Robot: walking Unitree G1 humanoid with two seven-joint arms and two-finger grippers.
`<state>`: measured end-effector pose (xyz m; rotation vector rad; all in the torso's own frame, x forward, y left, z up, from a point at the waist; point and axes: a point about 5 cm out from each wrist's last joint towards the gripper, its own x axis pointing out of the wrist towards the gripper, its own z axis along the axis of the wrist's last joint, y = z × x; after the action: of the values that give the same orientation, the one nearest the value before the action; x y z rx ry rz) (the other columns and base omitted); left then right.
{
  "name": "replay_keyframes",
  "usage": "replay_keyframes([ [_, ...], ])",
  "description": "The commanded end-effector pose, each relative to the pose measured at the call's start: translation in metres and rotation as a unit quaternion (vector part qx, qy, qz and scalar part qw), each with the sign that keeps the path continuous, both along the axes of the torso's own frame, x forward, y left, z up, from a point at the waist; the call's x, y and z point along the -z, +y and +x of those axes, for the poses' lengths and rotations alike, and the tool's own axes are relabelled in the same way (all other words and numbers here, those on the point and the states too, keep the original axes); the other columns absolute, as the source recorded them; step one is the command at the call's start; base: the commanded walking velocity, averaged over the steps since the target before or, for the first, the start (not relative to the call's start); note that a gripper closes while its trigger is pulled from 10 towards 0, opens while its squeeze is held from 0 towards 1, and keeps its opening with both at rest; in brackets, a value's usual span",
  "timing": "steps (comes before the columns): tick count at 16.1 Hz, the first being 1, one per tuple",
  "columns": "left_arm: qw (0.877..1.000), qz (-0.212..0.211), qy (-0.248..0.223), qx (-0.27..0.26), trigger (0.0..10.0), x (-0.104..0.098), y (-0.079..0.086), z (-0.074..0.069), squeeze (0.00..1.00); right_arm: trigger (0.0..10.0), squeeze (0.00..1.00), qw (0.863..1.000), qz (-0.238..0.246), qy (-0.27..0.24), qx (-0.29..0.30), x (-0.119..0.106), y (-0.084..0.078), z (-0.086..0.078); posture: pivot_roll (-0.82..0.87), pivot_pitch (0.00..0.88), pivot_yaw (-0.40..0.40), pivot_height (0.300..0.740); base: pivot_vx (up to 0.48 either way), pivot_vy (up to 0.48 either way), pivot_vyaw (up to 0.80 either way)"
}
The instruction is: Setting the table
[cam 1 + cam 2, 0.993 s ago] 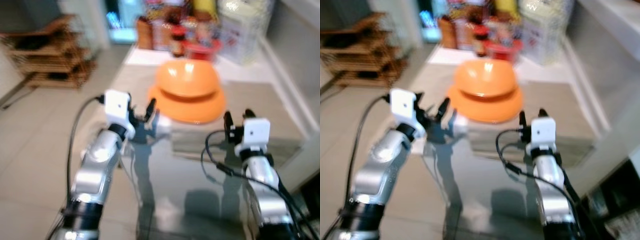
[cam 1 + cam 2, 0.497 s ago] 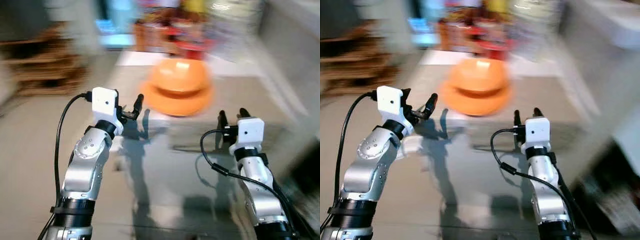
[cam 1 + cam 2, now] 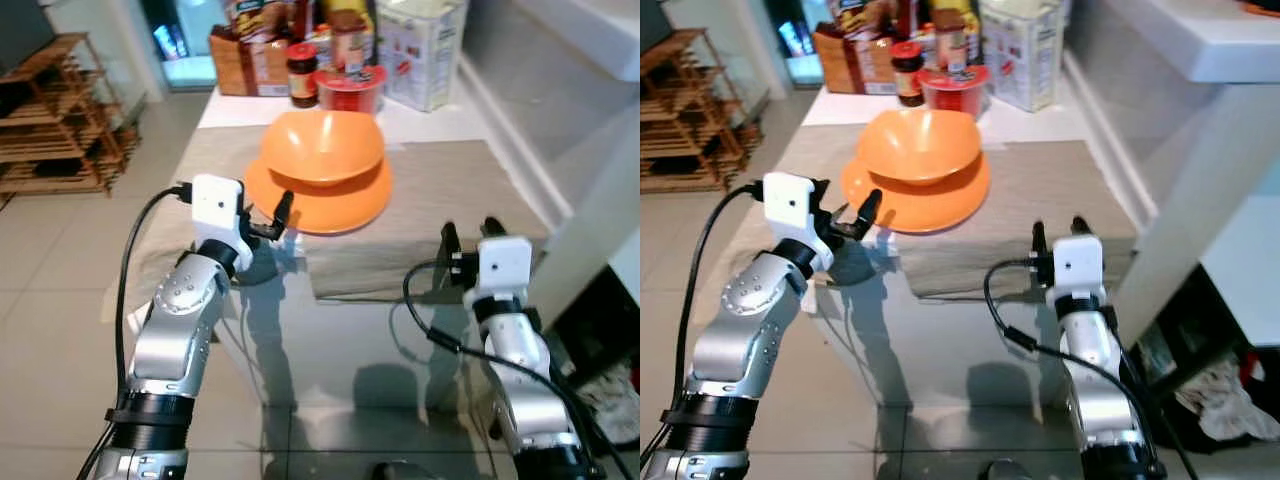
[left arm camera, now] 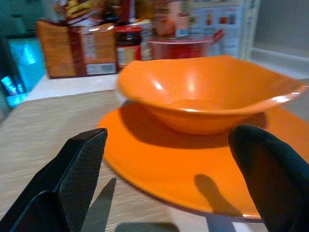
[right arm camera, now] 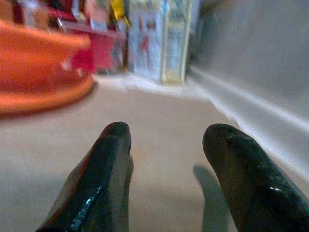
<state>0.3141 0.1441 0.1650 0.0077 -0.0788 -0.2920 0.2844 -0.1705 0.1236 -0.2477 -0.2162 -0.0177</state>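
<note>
The left claw (image 3: pixel 268 222) hangs released, fingers spread, just beside the near rim of the orange plate (image 3: pixel 345 208) without touching it. An orange bowl (image 3: pixel 322 147) sits on that plate, which rests on a beige mat (image 3: pixel 430 190) toward the counter's (image 3: pixel 350 350) near edge. The right claw (image 3: pixel 468 232), also released, hovers over the mat's near right corner. Jars and boxes (image 3: pixel 335 45) crowd the far edge.
</note>
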Motion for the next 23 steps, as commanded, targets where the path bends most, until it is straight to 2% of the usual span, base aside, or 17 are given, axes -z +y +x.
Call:
replay_keyframes([
  [1,1.0,-0.005,-0.014,-0.01,10.0,-0.012,0.003,0.0,0.0,10.0,0.0,1.0,0.004,-0.019,-0.01,-0.014,0.004,0.002,-0.12,0.0,0.084,0.74,0.0,0.0,0.0],
  [4,0.999,-0.025,-0.019,-0.02,10.0,-0.019,0.006,-0.004,0.0,10.0,0.0,1.0,0.007,-0.019,-0.017,-0.02,0.004,0.004,-0.13,0.0,0.084,0.74,0.0,0.0,0.0],
  [8,0.999,-0.017,-0.022,-0.021,10.0,-0.029,0.01,0.0,0.0,10.0,0.0,0.999,0.015,-0.019,-0.025,-0.026,0.007,0.009,-0.12,0.0,0.079,0.74,0.0,0.0,0.0],
  [12,0.999,-0.017,-0.037,0.0,10.0,-0.037,0.003,-0.001,0.0,10.0,0.0,0.999,0.005,-0.041,-0.013,-0.033,0.006,0.007,-0.12,0.0,0.083,0.74,0.409,0.0,0.0],
  [16,0.998,-0.025,-0.054,0.015,10.0,-0.044,-0.004,-0.002,0.0,10.0,0.0,0.995,-0.019,-0.099,0.022,-0.057,-0.007,0.01,-0.13,0.0,0.08,0.74,0.452,0.0,0.0],
  [20,0.998,-0.028,-0.06,0.014,10.0,-0.047,-0.005,-0.002,0.0,10.0,0.0,0.992,-0.02,-0.124,0.016,-0.074,-0.004,0.017,-0.12,0.0,0.078,0.74,0.451,0.0,0.0],
  [23,0.997,-0.031,-0.069,0.01,10.0,-0.049,-0.007,-0.003,0.0,10.0,0.0,0.992,-0.02,-0.125,0.007,-0.074,0.0,0.018,-0.12,0.0,0.072,0.74,0.149,0.0,0.0],
])
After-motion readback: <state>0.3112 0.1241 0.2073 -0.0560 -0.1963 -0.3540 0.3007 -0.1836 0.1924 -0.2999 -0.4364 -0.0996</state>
